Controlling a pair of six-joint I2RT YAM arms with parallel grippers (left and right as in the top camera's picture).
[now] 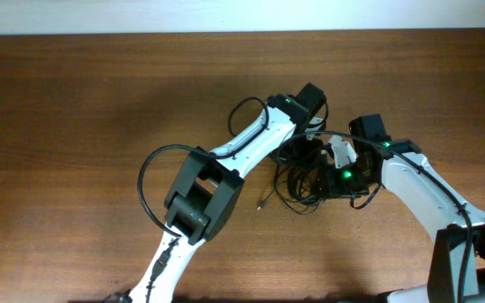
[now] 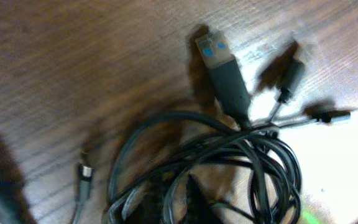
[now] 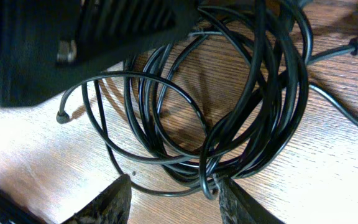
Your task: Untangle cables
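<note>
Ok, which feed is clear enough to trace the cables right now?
Overhead: evenly lit and sharp, but the arms cover part of the cables. Left wrist: motion-blurred, glare whitens the table lower right, though the USB plug is legible. Right wrist: crisp loops with soft shadows; best for tracing.

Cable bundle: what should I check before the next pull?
1. Right gripper open over the cable bundle: ok.
2. Left gripper has a hold on a cable: cannot tell.
3. USB-A plug lies outside the loops: ok.
4. Loops separated: not ok, the strands overlap and cross.
5. Small plug end lies free on the wooden table: ok.
</note>
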